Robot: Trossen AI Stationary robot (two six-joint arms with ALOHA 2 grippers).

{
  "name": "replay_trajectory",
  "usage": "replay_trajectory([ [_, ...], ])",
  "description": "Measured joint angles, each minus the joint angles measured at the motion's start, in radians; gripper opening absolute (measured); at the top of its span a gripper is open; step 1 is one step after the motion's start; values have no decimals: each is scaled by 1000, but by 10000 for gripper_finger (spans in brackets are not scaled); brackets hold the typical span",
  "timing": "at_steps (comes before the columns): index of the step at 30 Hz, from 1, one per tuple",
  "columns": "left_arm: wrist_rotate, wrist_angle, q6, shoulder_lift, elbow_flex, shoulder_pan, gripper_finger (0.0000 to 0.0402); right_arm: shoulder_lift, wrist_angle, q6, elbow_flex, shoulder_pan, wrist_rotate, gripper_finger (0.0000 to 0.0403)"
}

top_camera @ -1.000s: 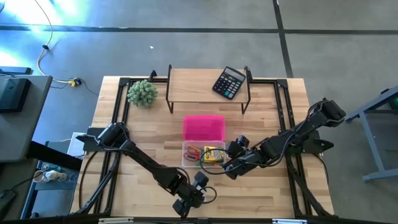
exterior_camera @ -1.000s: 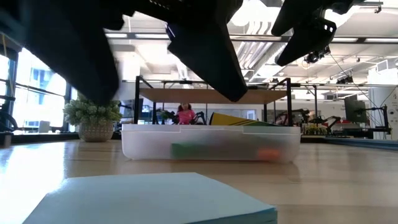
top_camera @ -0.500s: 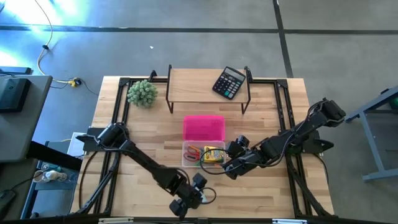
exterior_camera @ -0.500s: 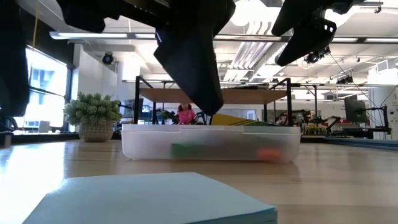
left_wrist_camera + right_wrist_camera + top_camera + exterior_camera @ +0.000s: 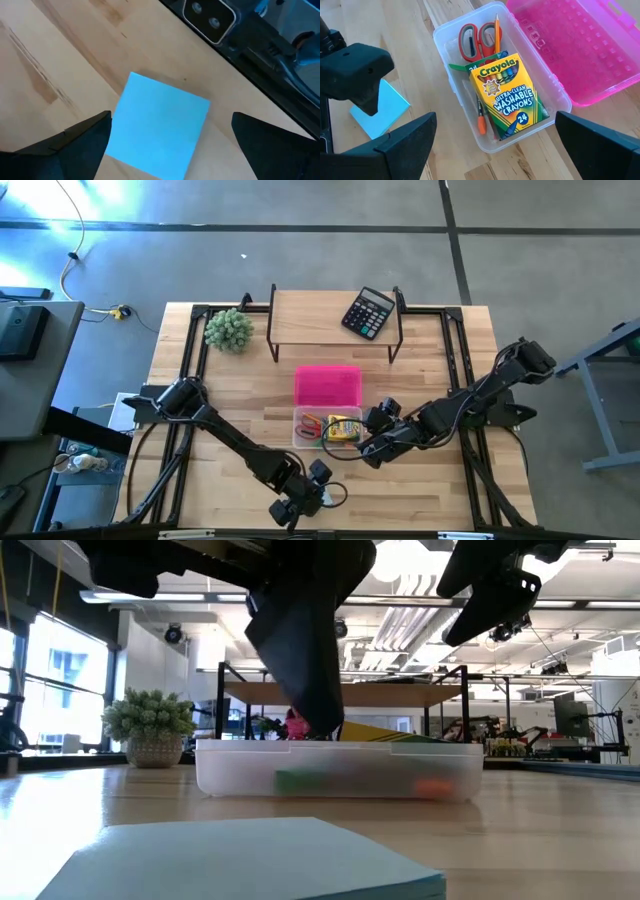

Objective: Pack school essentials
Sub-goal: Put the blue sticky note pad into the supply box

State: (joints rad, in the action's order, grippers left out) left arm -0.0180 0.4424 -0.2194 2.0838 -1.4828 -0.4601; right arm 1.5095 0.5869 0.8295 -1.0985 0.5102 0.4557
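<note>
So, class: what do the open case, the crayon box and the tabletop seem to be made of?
Case: likely plastic, its tray clear, its lid glossy pink.
Crayon box: probably printed card, with folded edges.
Tabletop: wood, by its pale planks with grain lines.

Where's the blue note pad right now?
The light-blue note pad lies flat on the table's near edge, outside the clear pencil box, directly under the open left gripper; the low view shows it closest to the camera.
</note>
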Motion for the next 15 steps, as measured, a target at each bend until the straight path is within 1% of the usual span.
replay_trajectory([
  [12, -7, 7, 9, 0, 0, 15, 400, 0, 0, 0, 0, 0, 3, 397],
  [15, -9, 0, 7, -1, 17, 15, 400, 0, 0, 0, 0, 0, 3, 397],
])
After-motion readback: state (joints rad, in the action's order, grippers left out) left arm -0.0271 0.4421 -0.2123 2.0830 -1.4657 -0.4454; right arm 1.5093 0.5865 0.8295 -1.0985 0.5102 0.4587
